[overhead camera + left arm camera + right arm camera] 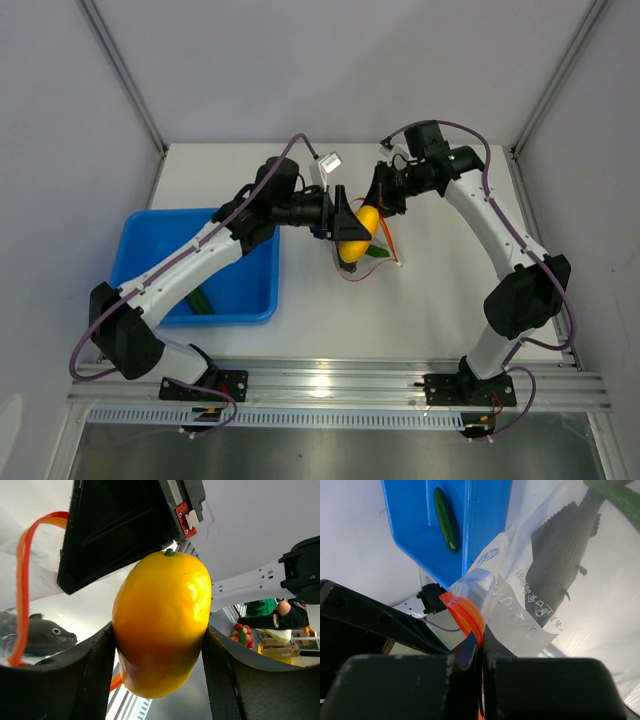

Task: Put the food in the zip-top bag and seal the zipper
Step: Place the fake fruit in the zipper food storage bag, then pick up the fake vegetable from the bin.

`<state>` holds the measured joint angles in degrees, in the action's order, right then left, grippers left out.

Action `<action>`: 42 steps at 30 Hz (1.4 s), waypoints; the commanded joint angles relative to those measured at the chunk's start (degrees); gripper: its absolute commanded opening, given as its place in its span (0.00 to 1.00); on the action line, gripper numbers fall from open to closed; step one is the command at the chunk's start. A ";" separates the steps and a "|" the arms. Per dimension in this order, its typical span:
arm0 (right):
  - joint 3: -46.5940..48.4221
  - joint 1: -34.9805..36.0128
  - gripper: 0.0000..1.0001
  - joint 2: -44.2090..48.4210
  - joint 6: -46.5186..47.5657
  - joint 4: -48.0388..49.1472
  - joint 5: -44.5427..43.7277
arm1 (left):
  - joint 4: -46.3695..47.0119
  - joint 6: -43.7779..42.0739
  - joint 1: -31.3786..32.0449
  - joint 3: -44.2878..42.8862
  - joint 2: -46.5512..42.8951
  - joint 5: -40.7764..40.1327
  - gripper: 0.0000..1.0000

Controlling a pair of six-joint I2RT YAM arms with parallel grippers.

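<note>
Cucumber (446,519) in tray (410,525), fish (560,555) in zip-top bag (520,595), mango (162,590) in left claw (157,635)

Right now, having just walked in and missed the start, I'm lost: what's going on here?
The right hand pinches the orange zipper of the zip-top bag, holding its mouth open. The left hand grips a yellow food piece right by that mouth, not yet inside. One green piece lies in the blue tray.
</note>
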<state>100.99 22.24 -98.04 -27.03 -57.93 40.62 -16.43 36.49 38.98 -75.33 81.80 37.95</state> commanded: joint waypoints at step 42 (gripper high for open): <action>-3.08 -1.15 0.00 3.38 -1.81 3.44 3.68 | -23.19 -6.54 -8.03 4.93 -18.16 -36.89 0.99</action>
<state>98.24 21.26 -97.69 -30.83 -54.46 44.95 -29.06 26.15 35.40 -67.85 65.43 8.45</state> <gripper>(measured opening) 0.002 0.994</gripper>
